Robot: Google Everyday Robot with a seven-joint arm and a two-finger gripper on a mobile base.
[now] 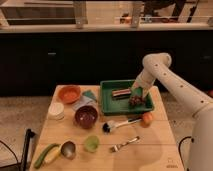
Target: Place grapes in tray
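Observation:
A green tray (112,103) sits at the back right of the wooden table. A dark bunch of grapes (134,100) rests in the tray's right part, directly under my gripper (137,93). My white arm reaches in from the right and bends down over the tray. A dark reddish bar-shaped item (120,93) lies in the tray to the left of the grapes.
On the table (150,145) are an orange bowl (69,93), a teal cloth (90,95), a white cup (55,110), a maroon bowl (86,116), a brush (119,124), an orange fruit (147,118), a fork (124,145), a green cup (91,143), a spoon (67,149) and a green-yellow fruit (45,155).

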